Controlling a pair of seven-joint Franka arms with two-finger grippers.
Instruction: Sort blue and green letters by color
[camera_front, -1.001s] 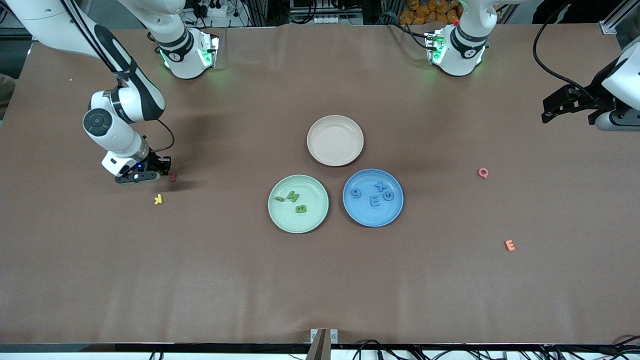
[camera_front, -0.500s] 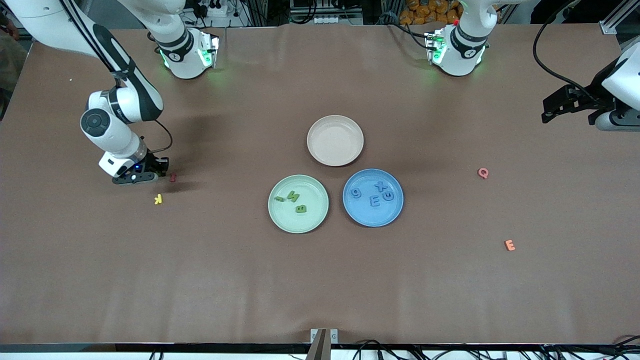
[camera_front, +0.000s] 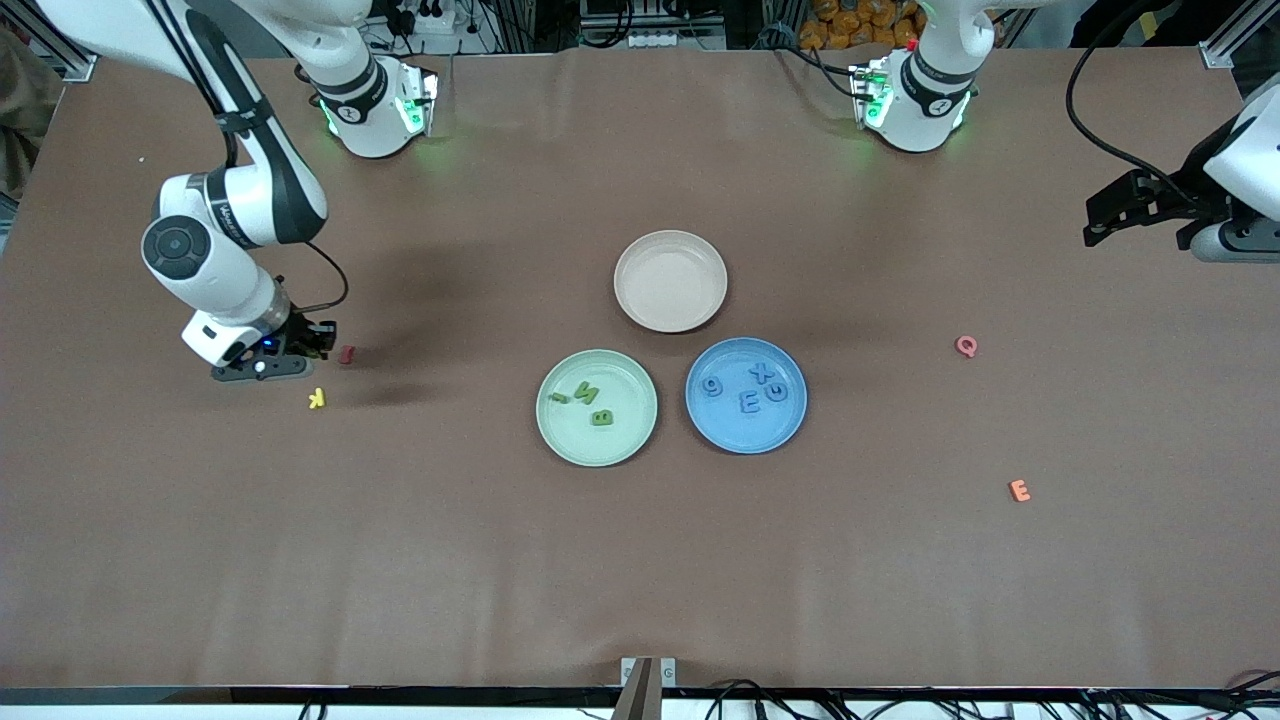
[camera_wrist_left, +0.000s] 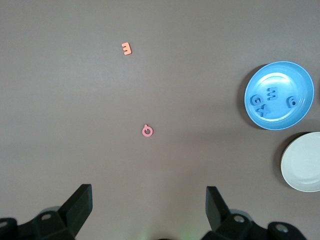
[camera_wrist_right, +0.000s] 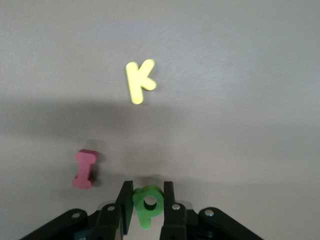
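Three plates sit mid-table: a green plate (camera_front: 597, 445) carrying three olive-green letters (camera_front: 602, 417), a blue plate (camera_front: 745, 435) carrying four blue letters (camera_front: 748, 402), and a bare cream plate (camera_front: 670, 250) farther from the front camera than both. Four stray letters lie on the brown table (camera_front: 640, 560): a pink Q (camera_front: 966, 346) and an orange E (camera_front: 1019, 490) toward the left arm's end, a yellow K (camera_front: 317, 398) and a red I (camera_front: 346, 354) toward the right arm's end. The right gripper (camera_wrist_right: 148, 197) hangs over the table beside the I, pinching a fourth green letter, a P (camera_wrist_right: 148, 204), which only the right wrist view shows. The left gripper (camera_wrist_left: 149, 202), fingers spread wide, waits above the table's end, looking down on the Q.
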